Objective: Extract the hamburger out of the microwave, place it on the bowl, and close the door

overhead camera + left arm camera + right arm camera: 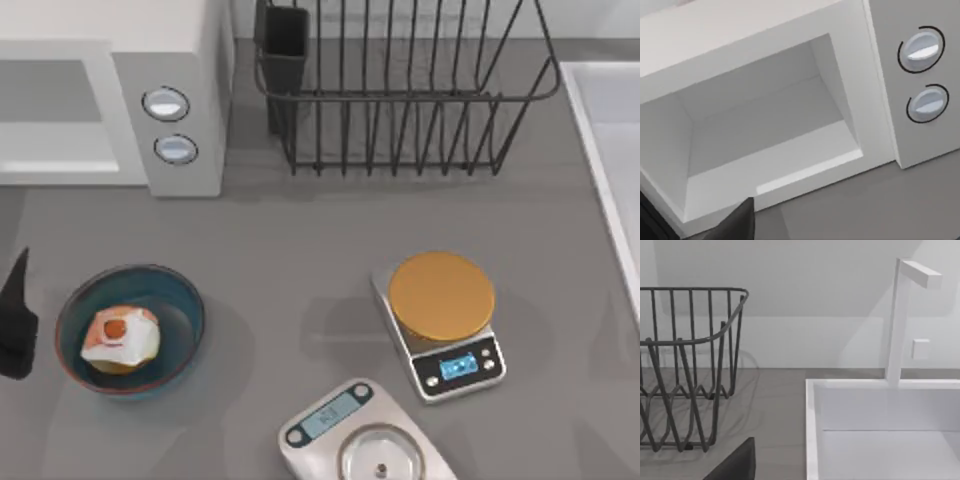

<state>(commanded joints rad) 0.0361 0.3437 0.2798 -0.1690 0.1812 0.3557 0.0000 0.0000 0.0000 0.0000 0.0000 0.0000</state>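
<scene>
Top view shows our left gripper (17,320) as a dark shape at the table's left edge, just beside the bowl (185,300), which lies to its right; whether its fingers are apart or together we cannot tell. The hamburger (120,340) already sits inside that blue bowl, leaning toward the side nearest our left gripper, so the step left, as we judge it, is closing the door. The microwave (190,60) stands beyond the left gripper, farther up the table, with its two knobs (166,103) on the panel facing us. In the left wrist view we look straight into the pale cavity (765,125), which is bare, with a dark fingertip (740,222) low in the frame; the cavity's long axis runs across the front, away from the knob panel. We cannot make out the door panel itself, so we judge it swung out past the cavity's far side from the knobs, the side our left arm is nearer. Our right gripper (737,462) is parked well apart, facing the wire dish rack (690,370) and the white sink (880,415). The gold-topped scale (441,295) and the steel scale (365,440) each carry a small display, but we can read no writing or brand on either.
</scene>
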